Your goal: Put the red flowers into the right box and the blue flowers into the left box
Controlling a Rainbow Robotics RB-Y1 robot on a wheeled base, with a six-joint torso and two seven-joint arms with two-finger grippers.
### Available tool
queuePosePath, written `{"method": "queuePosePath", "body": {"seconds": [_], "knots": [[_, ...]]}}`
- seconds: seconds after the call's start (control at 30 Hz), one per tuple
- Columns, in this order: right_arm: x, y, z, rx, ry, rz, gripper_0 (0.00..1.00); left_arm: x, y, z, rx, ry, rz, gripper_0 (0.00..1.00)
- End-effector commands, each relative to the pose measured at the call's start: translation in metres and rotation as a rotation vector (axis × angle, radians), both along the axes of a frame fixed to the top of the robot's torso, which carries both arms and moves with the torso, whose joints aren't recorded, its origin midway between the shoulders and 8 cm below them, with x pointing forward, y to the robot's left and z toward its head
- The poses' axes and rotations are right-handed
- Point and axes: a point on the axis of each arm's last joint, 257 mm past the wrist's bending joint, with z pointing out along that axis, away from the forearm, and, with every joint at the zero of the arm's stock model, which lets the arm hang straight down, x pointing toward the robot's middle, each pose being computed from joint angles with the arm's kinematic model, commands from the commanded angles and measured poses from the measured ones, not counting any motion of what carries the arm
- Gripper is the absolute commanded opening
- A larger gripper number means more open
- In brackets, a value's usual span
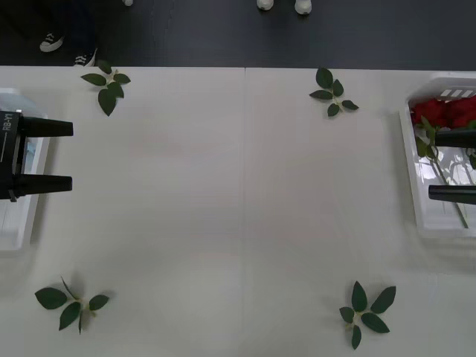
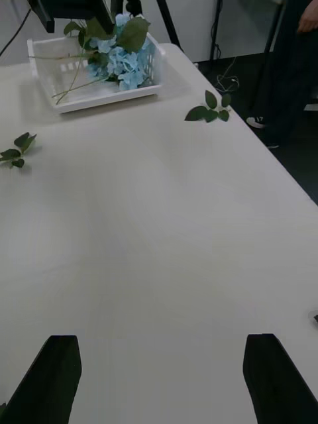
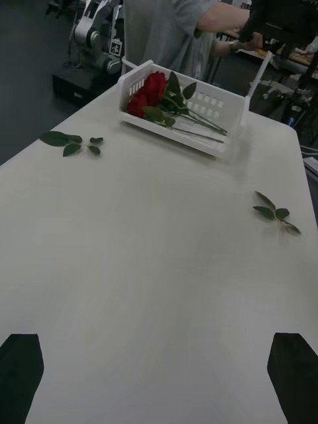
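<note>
Left hand (image 1: 63, 155) over left box (image 1: 22, 236) at bench (image 1: 238, 193) edge, fingers apart, nothing held. Right hand (image 1: 439, 165) over right box (image 1: 428, 223), fingers apart too, nothing held. Red flowers (image 3: 147, 95) lying in right box, blooms at slotted end, stems along tray. Blue flowers (image 2: 126, 63) lying in left box, stems pointing toward other end. Four leaf sprigs (image 1: 108, 83) loose on bench near corners, well apart from both boxes.

Smooth matt white table (image 1: 238, 193). 2 glossy white plastic trays: the right box (image 3: 225, 109) beyond the left fingers, the left box (image 2: 73, 99) beyond the right fingers. Matt black fingers (image 2: 53, 377).
</note>
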Motion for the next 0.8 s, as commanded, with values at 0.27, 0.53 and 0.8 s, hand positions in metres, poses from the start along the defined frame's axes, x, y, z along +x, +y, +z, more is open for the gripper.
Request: {"method": "queuePosePath", "body": {"seconds": [0.27, 0.53, 0.8], "knots": [[0.011, -0.016, -0.038, -0.098, 0.035, -0.056, 0.72, -0.001, 0.000, 0.008, 0.032, -0.036, -0.021, 1.00], [0.012, -0.031, -0.056, -0.210, 0.056, -0.095, 0.72, -0.001, 0.000, 0.008, 0.032, -0.036, -0.021, 1.00], [0.015, -0.035, -0.058, -0.221, 0.060, -0.114, 0.72, -0.001, 0.000, 0.008, 0.032, -0.036, -0.021, 1.00]]}}
